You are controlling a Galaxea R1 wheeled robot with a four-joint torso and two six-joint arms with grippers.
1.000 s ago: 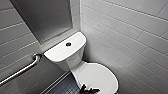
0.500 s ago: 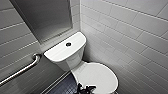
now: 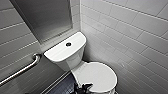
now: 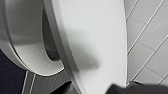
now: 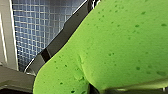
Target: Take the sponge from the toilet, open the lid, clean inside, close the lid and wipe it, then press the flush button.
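Green sponge [image 5: 112,45] looks clamped in right gripper's fingers [image 5: 60,40] | head view changed from a second ago: lid [image 3: 100,75] starting to lift, opening under way | left gripper [image 3: 83,87] fingers apart at lid's front rim | left wrist view adds dark gap beneath lid edge

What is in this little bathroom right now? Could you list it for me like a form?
walls: pale rectangular tiles
floor: dark
toilet: white, glossy, set in the corner
lid: white oval, starting to lift over the bowl in the head view
flush button: round, dark, in the cistern top
sponge: bright green, speckled, close up to the right wrist camera
left gripper: dark, at the lid's near edge
grab bar: metal, on the left wall
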